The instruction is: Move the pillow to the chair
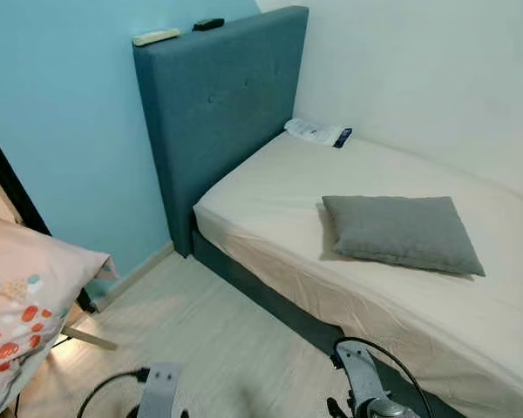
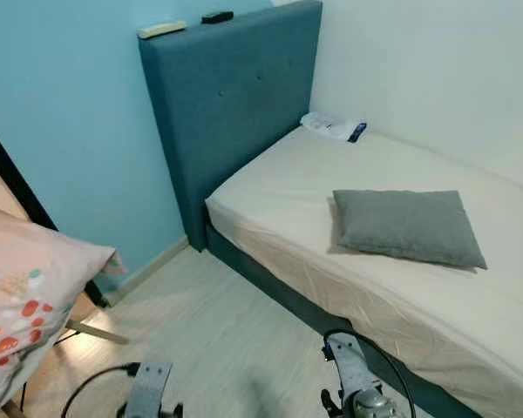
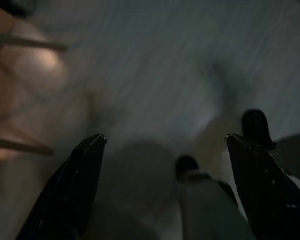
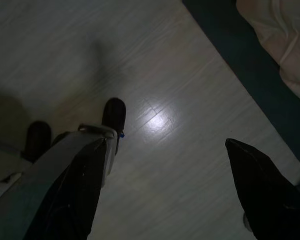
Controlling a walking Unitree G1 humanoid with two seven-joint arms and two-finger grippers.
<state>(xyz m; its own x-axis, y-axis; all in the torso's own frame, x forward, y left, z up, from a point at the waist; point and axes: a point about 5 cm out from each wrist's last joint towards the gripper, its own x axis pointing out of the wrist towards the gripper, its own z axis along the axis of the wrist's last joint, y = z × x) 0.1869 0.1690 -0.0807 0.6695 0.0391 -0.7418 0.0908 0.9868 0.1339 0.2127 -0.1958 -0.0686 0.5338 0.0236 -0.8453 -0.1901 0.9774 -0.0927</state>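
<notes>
On the bed [image 1: 270, 218] ahead of us, a grey pillow [image 1: 401, 231] lies flat on the cream sheet, toward the middle of the mattress and well apart from the headboard [image 1: 213, 104]. That headboard is dark teal and padded, standing against the light blue wall [image 1: 61, 131], with a pale remote [image 1: 156, 37] and a small black object [image 1: 208, 23] resting along its top edge. Near the head of the mattress, close to the white wall, we see a small white packet with a dark end [image 1: 316, 132]. To our left, at the near edge of the head views, a pink cushion with red and orange spots [image 1: 22, 300] sits on what looks like a light wooden seat, one pale leg [image 1: 89, 338] showing beneath it; we cannot tell more of that furniture. Pale wood-look floor [image 1: 218, 340] lies between us and the bed. Both our arms hang low by our sides, their silver wrists and black cables at the bottom of the head views. Our left gripper [image 3: 165, 190] points down at the floor, its two black fingers [image 3: 70, 190] spread wide with nothing between them, our feet dim below. Our right gripper [image 4: 165, 190] likewise hangs over the floor beside the bed's dark base [image 4: 245, 65], fingers [image 4: 262, 192] set well apart and empty.
</notes>
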